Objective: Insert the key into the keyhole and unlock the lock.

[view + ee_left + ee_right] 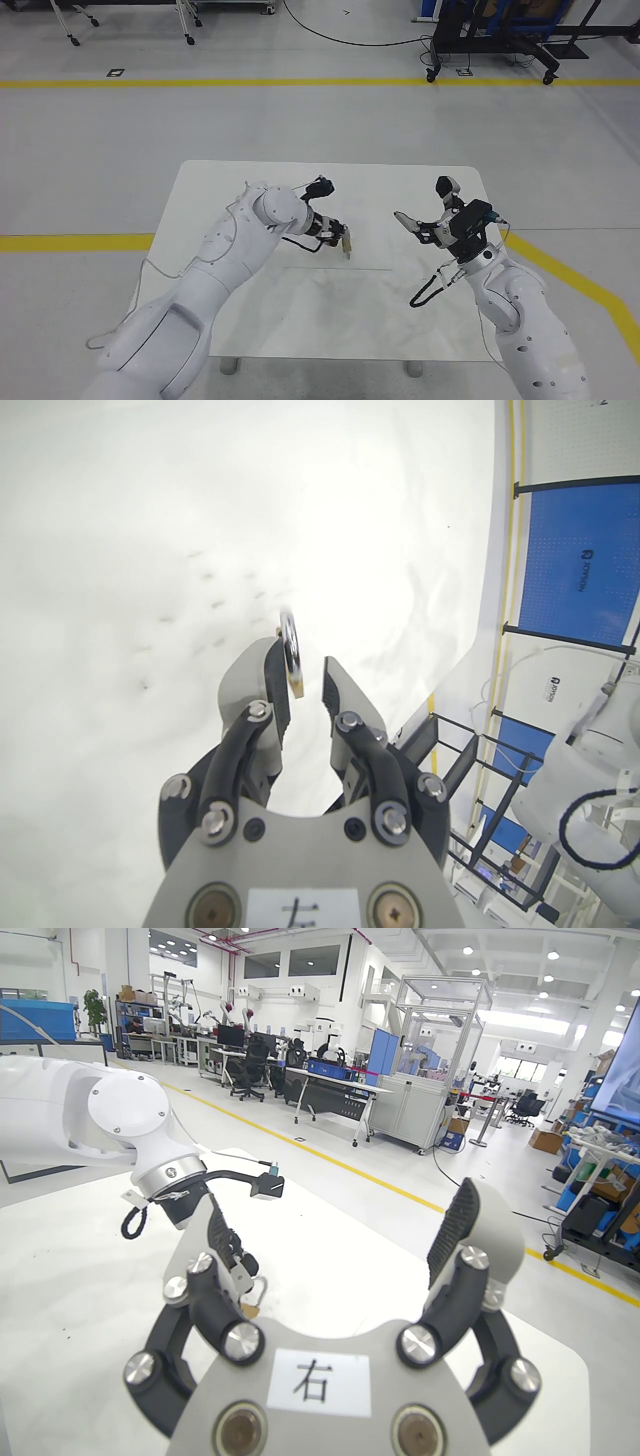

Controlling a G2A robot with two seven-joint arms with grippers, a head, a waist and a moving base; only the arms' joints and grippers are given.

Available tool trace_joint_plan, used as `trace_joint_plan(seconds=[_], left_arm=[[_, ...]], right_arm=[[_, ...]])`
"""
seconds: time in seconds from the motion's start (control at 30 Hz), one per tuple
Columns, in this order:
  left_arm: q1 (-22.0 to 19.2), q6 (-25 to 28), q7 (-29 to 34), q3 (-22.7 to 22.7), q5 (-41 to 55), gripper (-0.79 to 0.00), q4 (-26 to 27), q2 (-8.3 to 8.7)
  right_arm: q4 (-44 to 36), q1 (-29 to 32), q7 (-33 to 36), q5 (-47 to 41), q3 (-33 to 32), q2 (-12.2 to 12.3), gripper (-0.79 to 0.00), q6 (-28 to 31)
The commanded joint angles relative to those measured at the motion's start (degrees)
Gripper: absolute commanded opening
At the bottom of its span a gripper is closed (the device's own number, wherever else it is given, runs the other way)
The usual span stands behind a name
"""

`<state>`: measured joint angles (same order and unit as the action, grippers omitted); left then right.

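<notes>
1. The top view has both arms over the white worktop [300, 320]. The left claw [335, 232] is near the middle, with the lock [347, 244] at its tip. The right claw [425, 203] is well apart from it, toward the other side.
2. The left wrist view gives what the top view cannot. The left claw's jaws stand apart, and the lock sits between them, edge-on. Its shackle [290, 635] points away from the wrist. The lock lies against one pad [277, 680], with a clear gap to the other, so it is not clamped from both sides.
3. The right wrist view shows the right claw spread wide with nothing between its jaws (much wider than the left claw's gap). It is raised above the worktop.
4. In that same view the lock appears beyond the right claw. Its shackle is upright and its brass body is low, close to the worktop.
5. Hard to make out:
   - In the right wrist view, the right claw's own finger and linkage cover part of the lock's body and most of the left claw.
   - No view settles whether the lock rests on the worktop or hangs just above it.
   - The keyhole cannot be made out.
</notes>
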<state>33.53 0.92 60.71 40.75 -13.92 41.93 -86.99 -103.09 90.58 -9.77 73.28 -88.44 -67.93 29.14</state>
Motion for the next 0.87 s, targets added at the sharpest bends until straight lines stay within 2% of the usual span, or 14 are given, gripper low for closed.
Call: trace_joint_plan(seconds=[0.0, 0.13, 0.23, 0.37, 0.43, 0.53, 0.63, 0.67, 0.73, 0.77, 0.8, 0.83], left_arm=[[-0.39, -0.71, -0.22, -0.44, -0.74, 0.0, -0.49, -0.22], [-1.08, -1.43, -0.87, -0.3, -1.49, 0.0, -0.7, -0.3], [-1.16, -1.08, -1.65, 1.55, 0.14, 0.0, -0.07, 0.13], [-0.55, 0.48, -4.58, 6.29, 3.4, 0.0, 1.82, 1.56], [0.9, 1.76, -9.05, 10.26, 5.88, 0.0, 4.12, 2.66], [3.89, 1.41, -15.53, 15.31, 3.22, 0.0, 10.4, 4.84], [8.42, -3.73, -20.17, 19.43, -6.62, 0.0, 20.6, 7.38], [10.48, -5.57, -20.29, 20.78, -9.08, 0.0, 24.83, 8.13], [14.67, -5.75, -17.9, 24.02, -5.79, 0.0, 32.16, 9.0], [14.67, -5.75, -17.9, 24.02, -5.79, 0.0, 32.16, 9.0], [14.25, -6.08, -18.35, 23.85, -9.86, 0.0, 31.12, 8.96], [15.57, -5.98, -17.48, 24.76, -9.08, 0.0, 33.71, 9.06]], right_arm=[[0.0, 0.0, 0.0, 0.0, 0.0, 0.0, 0.0, 0.0], [0.0, 0.0, 0.0, 0.0, 0.0, 0.0, 0.0, 0.0], [0.0, 0.0, 0.0, 0.0, 0.0, 0.0, 0.0, 0.0], [0.0, 0.0, 0.0, 0.0, 0.0, 0.0, 0.0, 0.0], [0.18, -0.14, 0.27, -1.22, -0.19, -0.07, 0.0, -1.2], [1.14, -0.98, 0.5, -7.11, -2.16, -0.19, 0.0, -3.45], [1.68, -1.27, 0.49, -10.1, -5.05, -0.09, 0.0, -5.3], [1.79, -1.23, 0.56, -11.33, -5.97, -0.05, 0.0, -5.41], [1.79, -1.23, 0.56, -11.33, -5.97, -0.05, 0.0, -5.41], [1.79, -1.23, 0.56, -11.33, -5.97, -0.05, 0.0, -5.41], [1.81, -1.22, 0.57, -11.51, -6.08, -0.05, -0.001, -5.45], [1.8, -1.22, 0.57, -11.43, -6.04, -0.05, -0.001, -5.43]])
